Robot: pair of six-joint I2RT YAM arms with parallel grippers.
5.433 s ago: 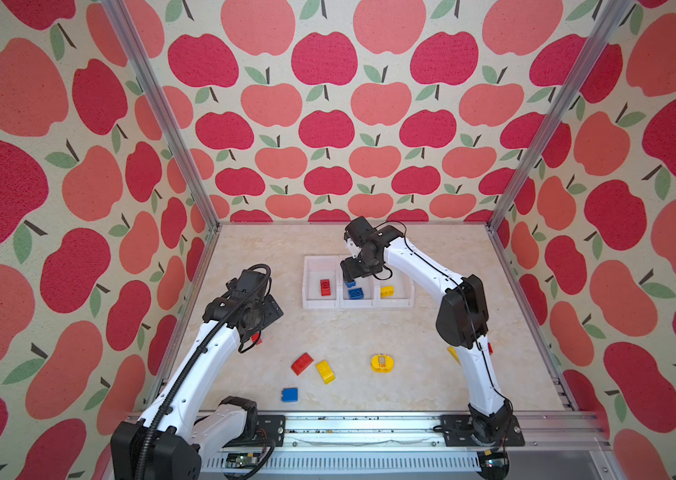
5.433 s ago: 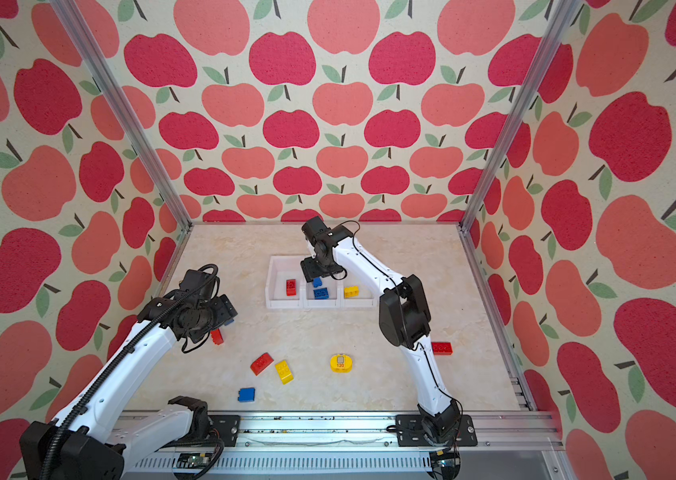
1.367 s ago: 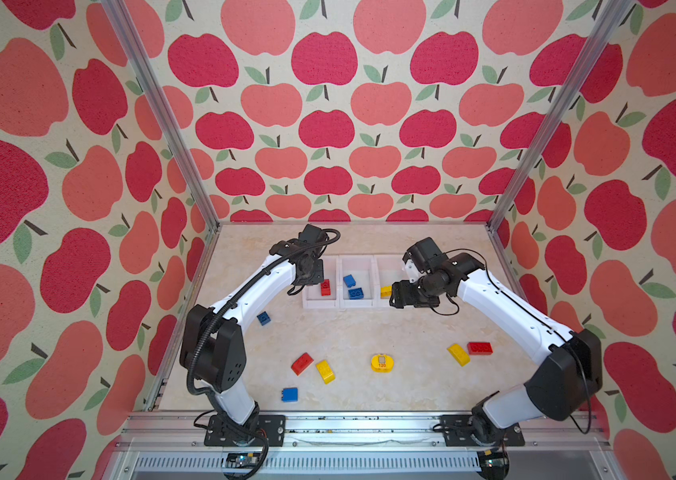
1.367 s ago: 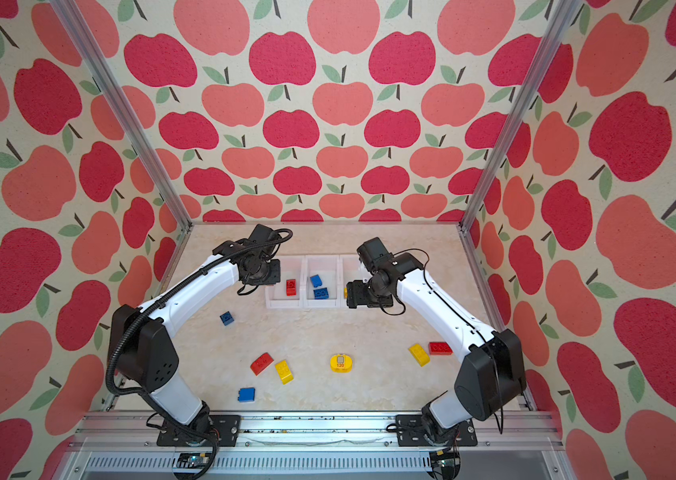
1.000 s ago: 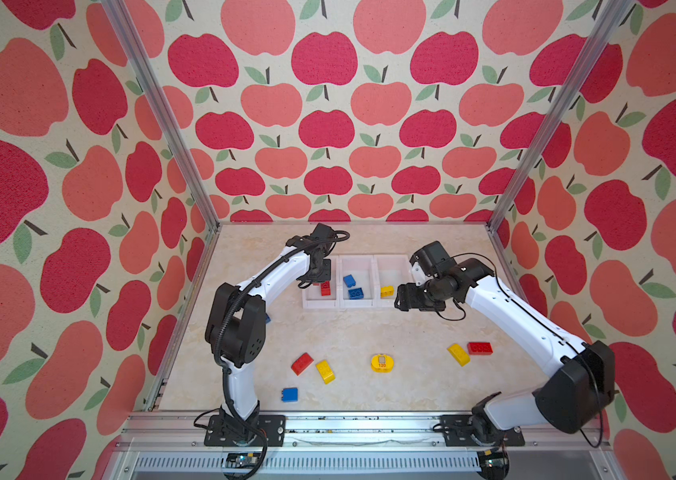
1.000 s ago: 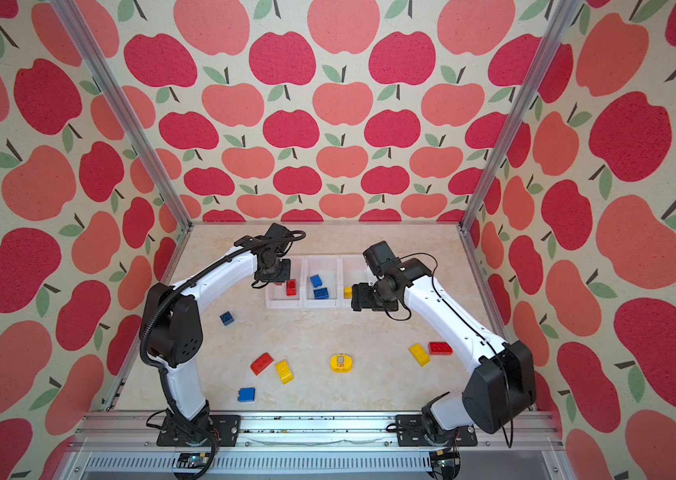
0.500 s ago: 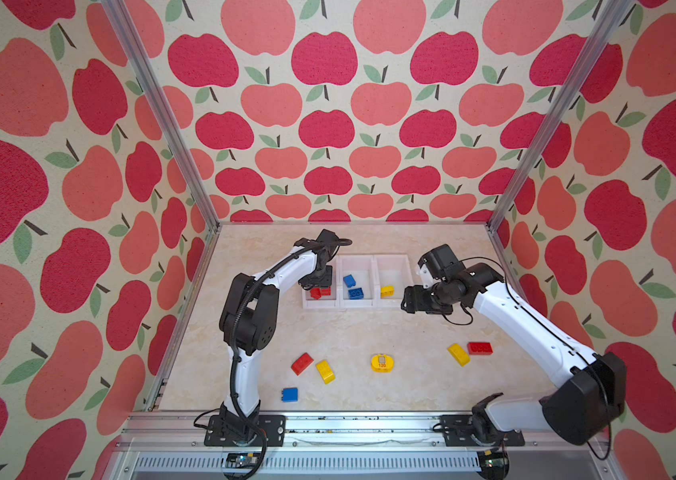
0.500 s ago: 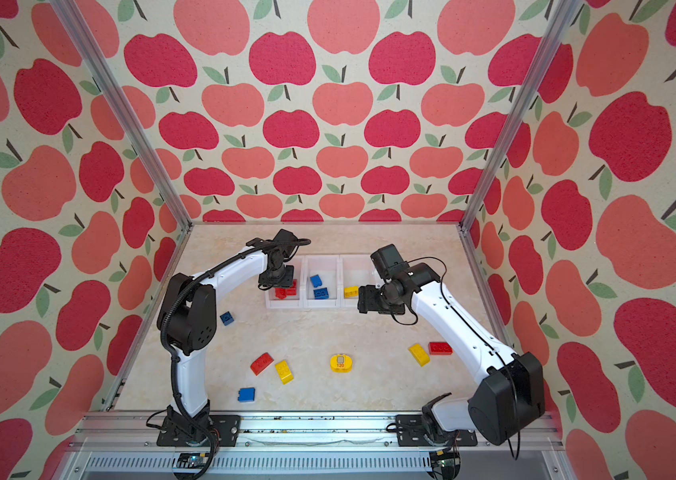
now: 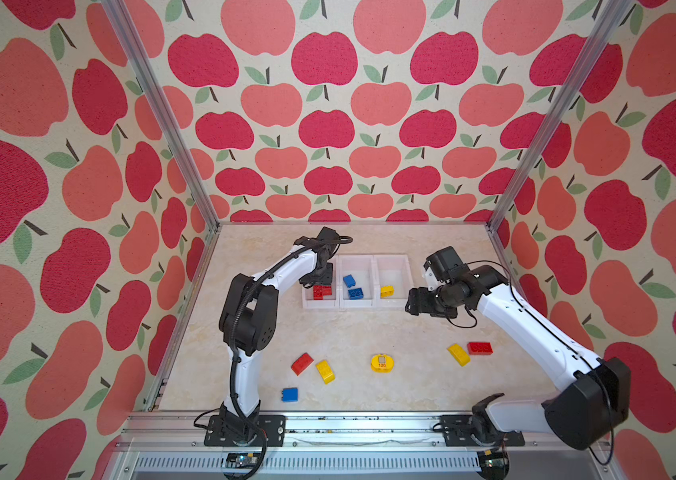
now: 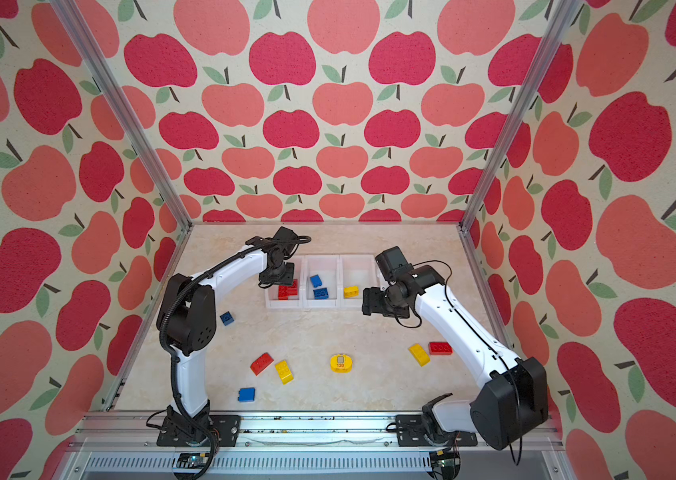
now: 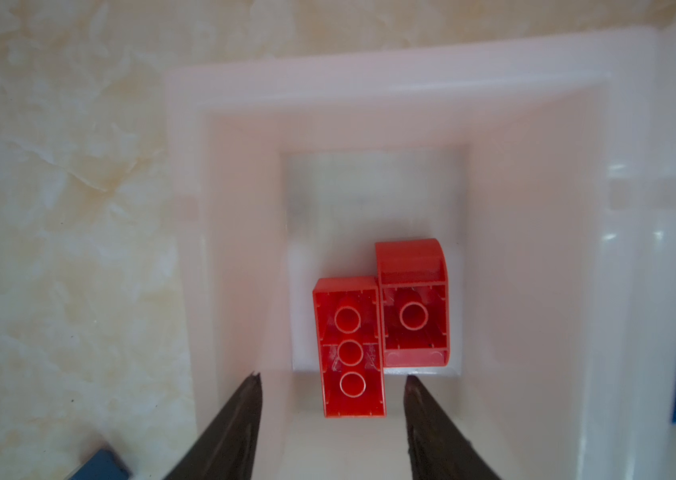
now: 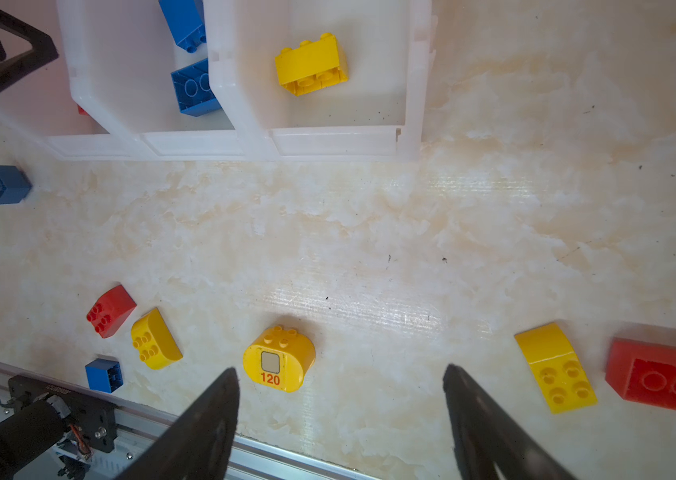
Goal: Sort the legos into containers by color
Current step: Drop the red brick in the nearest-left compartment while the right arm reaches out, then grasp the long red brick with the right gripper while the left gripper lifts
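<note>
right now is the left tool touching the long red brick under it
Apart: left wrist view shows gaps between left tool and long red plastic brick.

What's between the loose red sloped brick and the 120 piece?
A yellow brick, right beside the red brick; the rest is bare table. Shows in both top views.

Both top views hang high above the aluminium front rail point(image 9: 328, 419). They look down and back across the whole cream marbled worktop point(image 9: 348, 332) toward the apple-print rear wall point(image 9: 328, 124), and share nearly the same scene. My left wrist camera sits close, looking straight down past my left tool point(image 11: 332, 376) into the leftmost of the three joined white translucent plastic bins point(image 11: 369, 108). My right wrist camera stands farther off, looking past my right tool point(image 12: 339, 368) over the bins, the loose plastic bricks point(image 12: 155, 340) and the rounded yellow plastic piece marked "120" point(image 12: 279, 359), all shared with both top views.
</note>
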